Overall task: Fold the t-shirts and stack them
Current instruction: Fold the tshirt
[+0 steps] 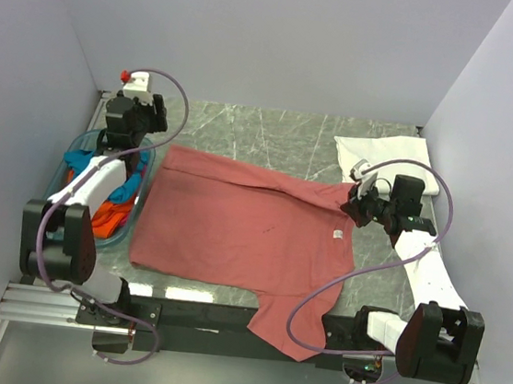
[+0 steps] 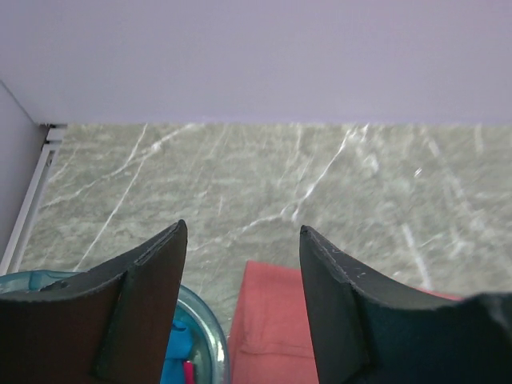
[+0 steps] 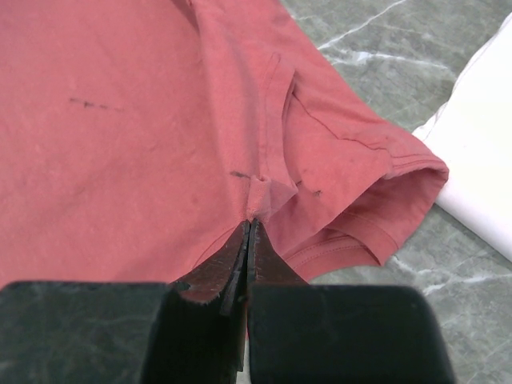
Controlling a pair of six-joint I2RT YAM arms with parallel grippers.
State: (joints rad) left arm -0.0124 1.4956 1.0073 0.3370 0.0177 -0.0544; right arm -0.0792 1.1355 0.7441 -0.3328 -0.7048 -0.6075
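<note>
A dusty-red t-shirt [image 1: 238,232] with a small white neck label lies spread on the marble table, one sleeve hanging over the near edge. My right gripper [image 1: 359,206] is shut on a pinch of the red shirt [image 3: 144,120] near its shoulder seam, at the shirt's right side. My left gripper [image 1: 144,119] is open and empty, held above the table by the shirt's far left corner [image 2: 276,320]. A folded white t-shirt [image 1: 385,160] lies at the far right and shows at the right edge of the right wrist view [image 3: 480,152]. Teal-blue and orange shirts [image 1: 112,199] lie in the basket.
A translucent blue plastic basket [image 1: 66,168] stands at the left edge, under my left arm; its rim shows in the left wrist view [image 2: 210,336]. White walls close in the table on three sides. Bare marble [image 1: 272,134] lies behind the red shirt.
</note>
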